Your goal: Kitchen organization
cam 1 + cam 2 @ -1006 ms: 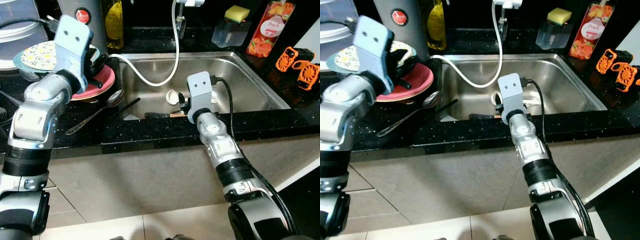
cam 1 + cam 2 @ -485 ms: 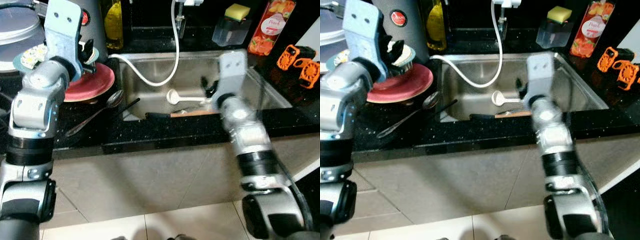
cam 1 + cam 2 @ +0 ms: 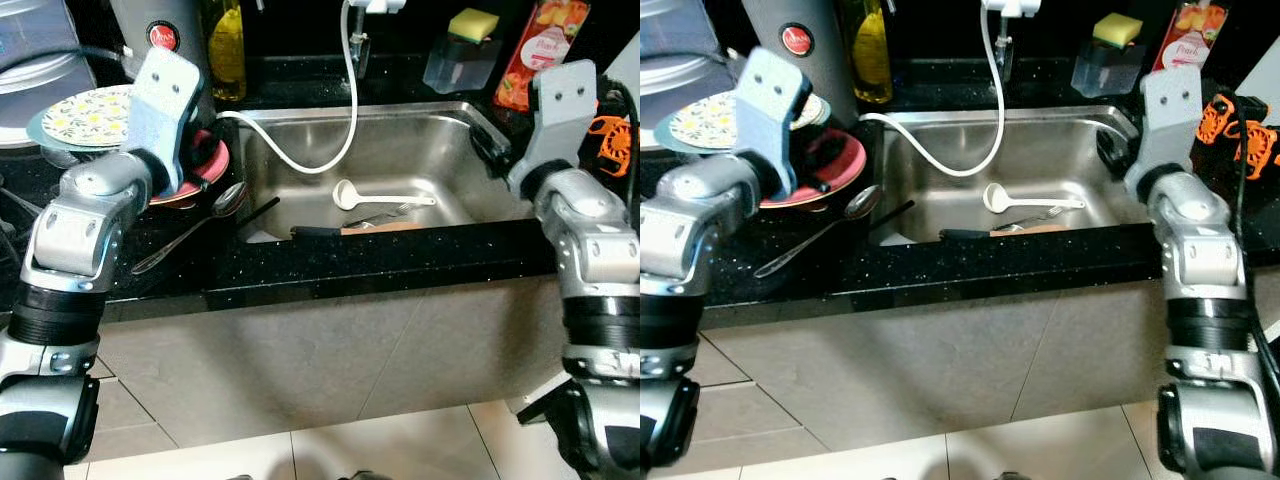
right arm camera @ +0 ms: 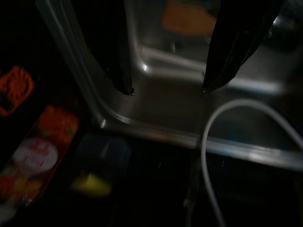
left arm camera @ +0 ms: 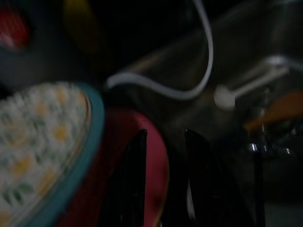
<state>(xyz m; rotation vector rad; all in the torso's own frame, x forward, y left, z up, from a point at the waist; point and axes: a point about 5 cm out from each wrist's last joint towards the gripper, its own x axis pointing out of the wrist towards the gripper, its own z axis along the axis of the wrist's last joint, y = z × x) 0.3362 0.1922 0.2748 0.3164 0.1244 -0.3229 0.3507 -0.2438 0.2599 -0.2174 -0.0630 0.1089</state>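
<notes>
A red plate (image 3: 212, 162) lies on the black counter left of the steel sink (image 3: 455, 125), with a floral plate (image 3: 80, 110) behind it. My left gripper (image 5: 165, 135) is open at the red plate's near rim (image 5: 161, 179), one finger over the plate and one beside it. In the sink lie a white ladle (image 3: 347, 194), a fork (image 3: 388, 213) and a black-handled utensil (image 3: 320, 232). My right gripper (image 4: 166, 89) hangs open and holds nothing, above the sink's right rim (image 3: 487, 148). A spoon (image 3: 228, 196) and a thin black stick (image 3: 255, 212) rest on the counter by the sink.
A white hose (image 3: 350, 110) loops into the sink. Along the back stand a dark flask (image 3: 160, 35), an oil bottle (image 3: 228, 45), a sponge holder (image 3: 462, 52) and a peach bottle (image 3: 545, 55). Orange clips (image 3: 1240, 125) sit far right.
My right arm has risen out of the sink and swung right to its right rim, uncovering the ladle. My left gripper has dropped slightly at the red plate's near rim.
</notes>
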